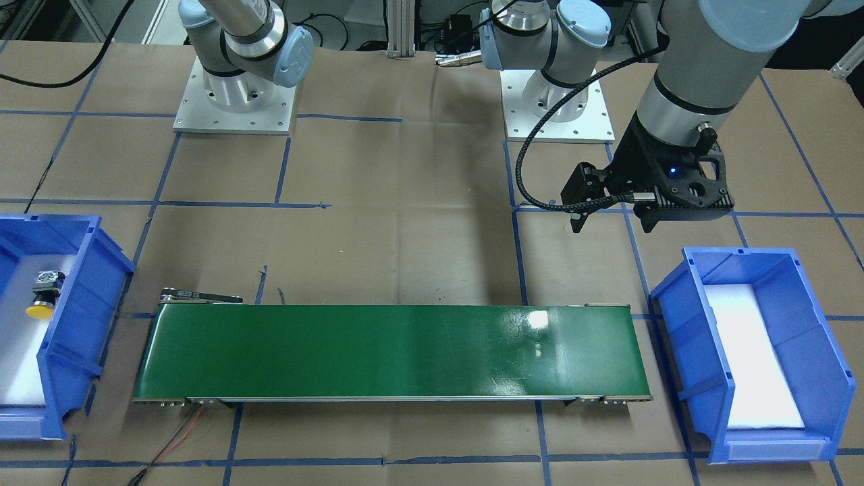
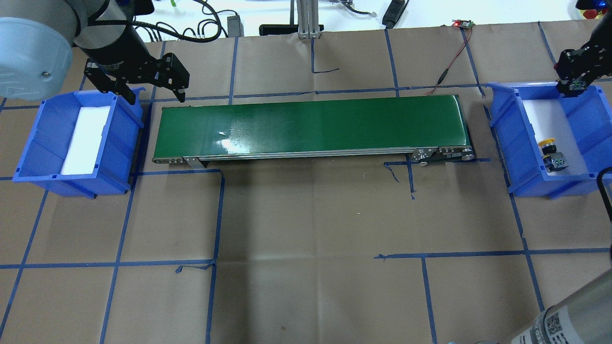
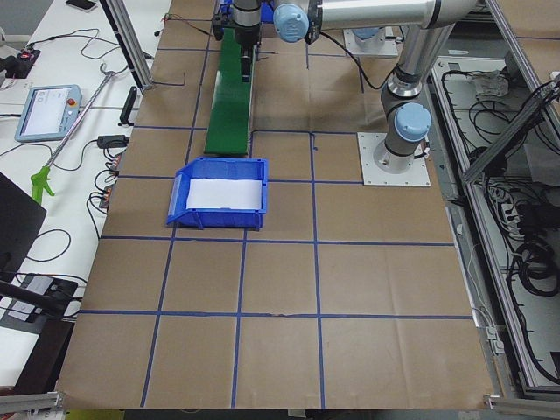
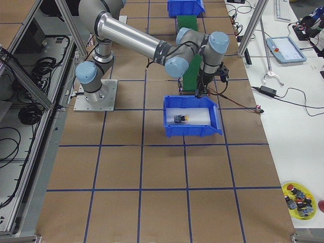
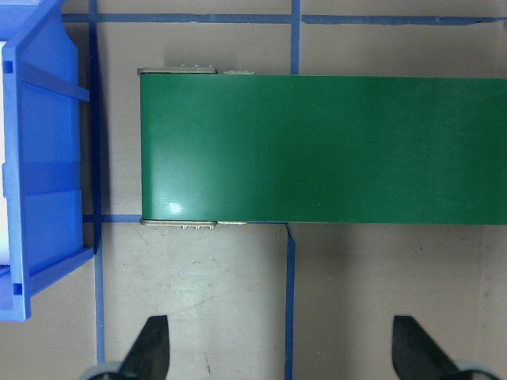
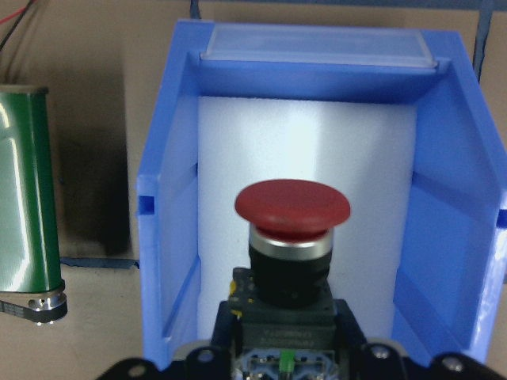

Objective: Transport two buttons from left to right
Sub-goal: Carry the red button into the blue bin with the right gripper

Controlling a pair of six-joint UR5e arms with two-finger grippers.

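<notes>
Gripping the red button [image 6: 291,210] above the right bin [image 2: 507,138], the right fingers [image 2: 563,81] are seemingly lining up a drop beside the yellow button [image 2: 550,152]. The left fingers [image 5: 150,344] are hanging wide open, empty.

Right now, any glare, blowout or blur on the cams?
Front-facing view: white glare patch on the green belt, and the foam liner at that view's right is blown out. Overhead view: similar hotspot on the belt. Right wrist view: red button sharp, white foam behind it washed out. Left wrist view: faint highlight only, no blur.
</notes>
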